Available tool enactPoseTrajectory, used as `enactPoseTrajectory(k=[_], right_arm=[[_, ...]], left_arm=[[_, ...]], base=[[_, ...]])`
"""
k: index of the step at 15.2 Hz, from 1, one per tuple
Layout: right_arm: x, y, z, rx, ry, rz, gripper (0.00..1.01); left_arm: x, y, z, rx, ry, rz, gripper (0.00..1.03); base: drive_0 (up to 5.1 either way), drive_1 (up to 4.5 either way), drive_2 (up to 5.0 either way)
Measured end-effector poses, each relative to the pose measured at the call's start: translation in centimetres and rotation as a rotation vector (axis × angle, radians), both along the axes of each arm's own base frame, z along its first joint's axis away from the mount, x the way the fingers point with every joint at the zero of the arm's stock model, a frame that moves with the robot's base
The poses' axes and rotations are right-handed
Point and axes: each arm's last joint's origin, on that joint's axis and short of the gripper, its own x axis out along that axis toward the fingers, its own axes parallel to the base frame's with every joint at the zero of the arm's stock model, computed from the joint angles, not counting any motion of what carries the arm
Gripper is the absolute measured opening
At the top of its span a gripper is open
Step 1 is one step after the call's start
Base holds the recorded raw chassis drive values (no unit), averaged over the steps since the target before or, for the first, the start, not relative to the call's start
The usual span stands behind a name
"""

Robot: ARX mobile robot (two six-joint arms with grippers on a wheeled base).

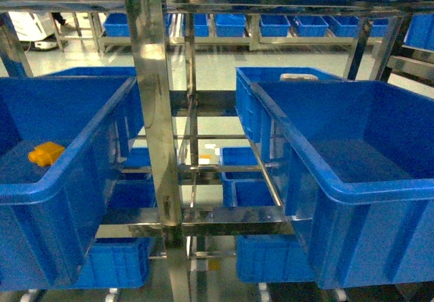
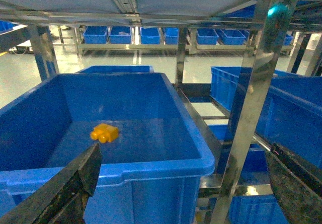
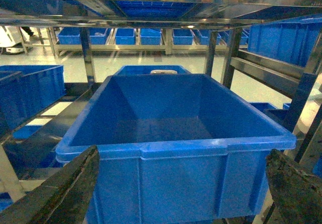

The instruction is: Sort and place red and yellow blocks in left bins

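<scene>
The yellow block [image 2: 104,132] lies in the left bin [image 2: 151,166] — both grippers [image 2: 181,183] [image 3: 181,183] gape apart, holding nothing — the right bin [image 3: 176,146] sits alongside.

A shiny stainless-steel shelving rack [image 1: 157,146] fills the middle of the head view, its upright post running top to bottom and crossbars joining it lower down. To its right sits a large deep blue plastic crate [image 1: 352,186], nothing visible inside. Smaller blue bins [image 1: 245,183] rest on lower shelves. A row of blue crates [image 2: 151,34] lines a far rack across the pale glossy floor [image 2: 151,58].
</scene>
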Motion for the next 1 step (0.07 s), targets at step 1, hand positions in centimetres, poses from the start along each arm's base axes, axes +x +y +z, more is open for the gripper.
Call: enactPoseTrajectory(k=[1], right_arm=[[0.0, 0.0, 0.0, 0.0, 0.0, 0.0, 0.98]], left_arm=[[0.0, 0.0, 0.0, 0.0, 0.0, 0.0, 0.98]], base=[[0.0, 0.0, 0.0]])
